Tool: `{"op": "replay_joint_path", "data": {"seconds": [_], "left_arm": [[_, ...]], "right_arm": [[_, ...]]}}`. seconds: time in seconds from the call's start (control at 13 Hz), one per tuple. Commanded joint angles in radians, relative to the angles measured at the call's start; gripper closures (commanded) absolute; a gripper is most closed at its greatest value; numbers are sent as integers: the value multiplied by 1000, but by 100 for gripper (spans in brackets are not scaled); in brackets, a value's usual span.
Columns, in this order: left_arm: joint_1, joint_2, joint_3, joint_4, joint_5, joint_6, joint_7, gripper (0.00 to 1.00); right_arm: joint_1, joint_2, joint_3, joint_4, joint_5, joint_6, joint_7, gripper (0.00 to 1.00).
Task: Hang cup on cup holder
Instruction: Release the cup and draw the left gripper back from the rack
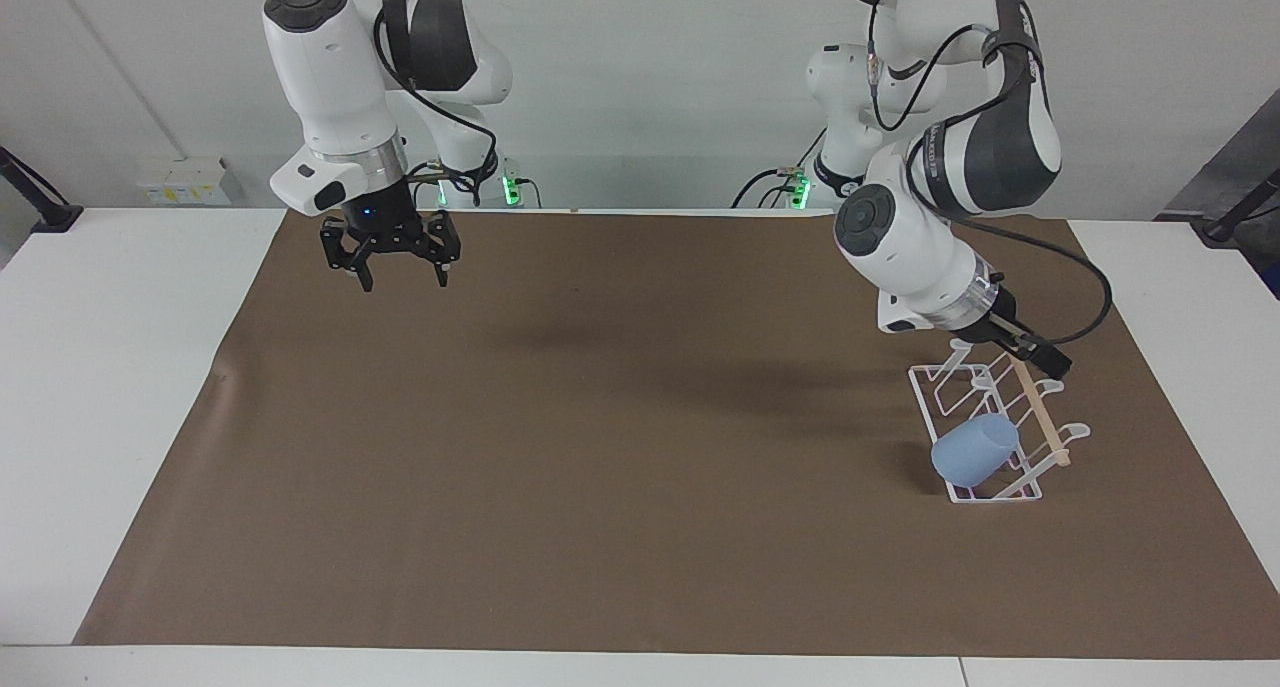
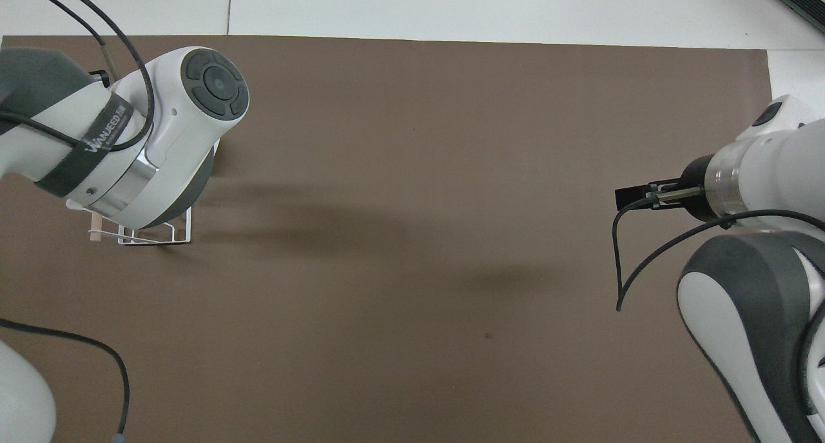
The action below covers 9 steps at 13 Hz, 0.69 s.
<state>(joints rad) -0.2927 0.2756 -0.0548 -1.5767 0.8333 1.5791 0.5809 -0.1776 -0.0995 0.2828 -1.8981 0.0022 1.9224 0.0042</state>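
The light-blue cup (image 1: 975, 450) rests tilted on the white wire cup holder (image 1: 1040, 414), at the rack's end farther from the robots, with its mouth toward the wooden rod. I cannot tell whether a prong is inside it. My left gripper (image 1: 1045, 360) is open and empty, up over the rack's nearer end and apart from the cup. My right gripper (image 1: 398, 277) is open and empty and waits over the mat's edge at the right arm's end; it also shows in the overhead view (image 2: 628, 196). In the overhead view only a corner of the rack (image 2: 158, 236) shows and my left arm hides the cup.
A brown mat (image 1: 600, 447) covers most of the white table (image 1: 110, 367). The rack stands on the mat toward the left arm's end. A small box (image 1: 182, 181) lies off the table at the right arm's end.
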Motion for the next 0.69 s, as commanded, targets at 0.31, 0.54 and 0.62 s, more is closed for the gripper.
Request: {"op": "replay_joint_path", "data": {"seconds": [0.31, 0.54, 0.62], "left_arm": [[7, -225, 1, -31, -336, -100, -73, 0], [30, -297, 1, -62, -478, -133, -186, 0], [62, -303, 1, -56, -556, -119, -222, 0]], "right_arm": [[-19, -8, 9, -2, 1, -11, -23, 0], [-19, -8, 9, -2, 1, -13, -16, 0], [-19, -8, 9, -2, 2, -13, -16, 0]]}}
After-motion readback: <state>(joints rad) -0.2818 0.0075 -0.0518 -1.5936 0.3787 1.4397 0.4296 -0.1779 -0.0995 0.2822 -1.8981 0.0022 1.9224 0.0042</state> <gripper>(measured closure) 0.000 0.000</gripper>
